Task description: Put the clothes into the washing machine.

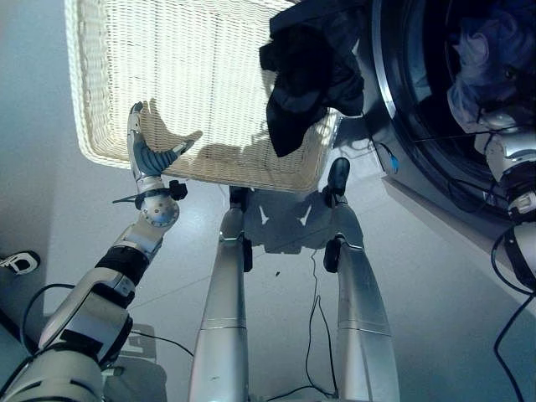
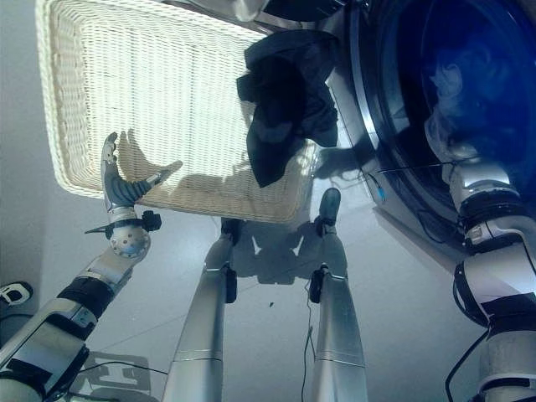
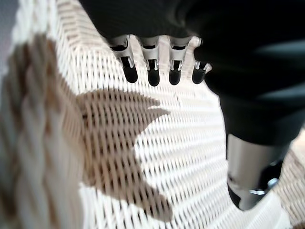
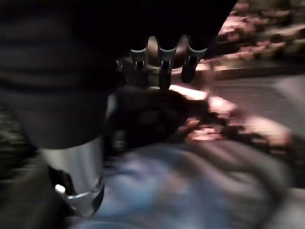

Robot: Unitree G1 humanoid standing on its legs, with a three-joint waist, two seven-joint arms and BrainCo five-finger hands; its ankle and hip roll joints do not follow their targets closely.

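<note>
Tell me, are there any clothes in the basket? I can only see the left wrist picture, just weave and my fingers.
Observer: Yes, one dark garment hangs over the basket rim on the side next to the washing machine.
Operator: Is my left hand near it?
Observer: No, the left hand is open over the near rim at the basket's other side, apart from the garment.
Operator: Where's my other hand?
Observer: The right hand is inside the washing machine, just above bluish clothes.
</note>
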